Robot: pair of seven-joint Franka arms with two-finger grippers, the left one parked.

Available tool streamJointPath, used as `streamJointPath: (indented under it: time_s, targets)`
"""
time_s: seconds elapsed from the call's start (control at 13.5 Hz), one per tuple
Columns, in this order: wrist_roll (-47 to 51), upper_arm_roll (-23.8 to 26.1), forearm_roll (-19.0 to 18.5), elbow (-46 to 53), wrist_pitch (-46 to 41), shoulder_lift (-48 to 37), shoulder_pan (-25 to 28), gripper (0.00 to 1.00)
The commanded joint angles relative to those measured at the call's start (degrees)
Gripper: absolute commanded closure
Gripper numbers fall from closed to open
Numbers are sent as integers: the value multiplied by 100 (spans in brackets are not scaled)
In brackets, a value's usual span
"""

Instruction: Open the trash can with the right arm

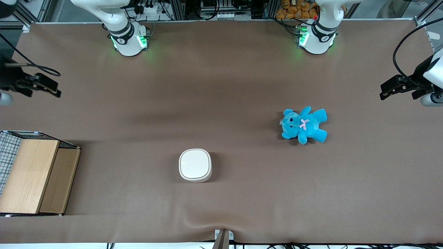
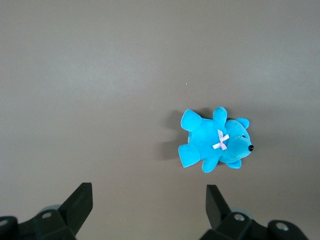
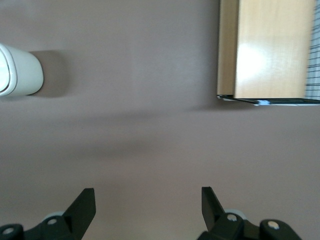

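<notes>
- While the gripper [image 3: 148, 207] hung over bare desk [image 1: 221, 86] at the working arm's end, fingers spread wide and holding nothing, the trash can [image 1: 195, 165] sat lid shut near the desk's middle, closer to the front camera.
- So the can lay well apart from it, off toward the desk's middle.
- It's a rounded square, no real long axis.
- The wooden-topped wire crate [image 1: 29, 173] sat closer to the gripper; the blue teddy [image 1: 304, 125] lay way off.

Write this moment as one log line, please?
trash can: lid shut | gripper: open, raised, apart from can | step: opening not begun
</notes>
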Motion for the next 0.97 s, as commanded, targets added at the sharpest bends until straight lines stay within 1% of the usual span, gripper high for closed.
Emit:
streamJointPath:
  time_s: [0.0,0.07,0.22,0.3,0.52,0.67,0.74,0.89]
  targets:
    - [85,40,142,582,-68,496,134,47]
    - [155,40,169,714,-59,645,178,57]
    - [383,83,195,855,20,900,274,66]
    - [471,136,204,952,133,1024,327,73]
    - [613,163,204,1041,476,1253,546,98]
    - [613,163,213,1049,757,1428,722,100]
    - [656,163,317,1049,846,1525,793,100]
    - [1103,163,826,1049,1152,1762,863,100]
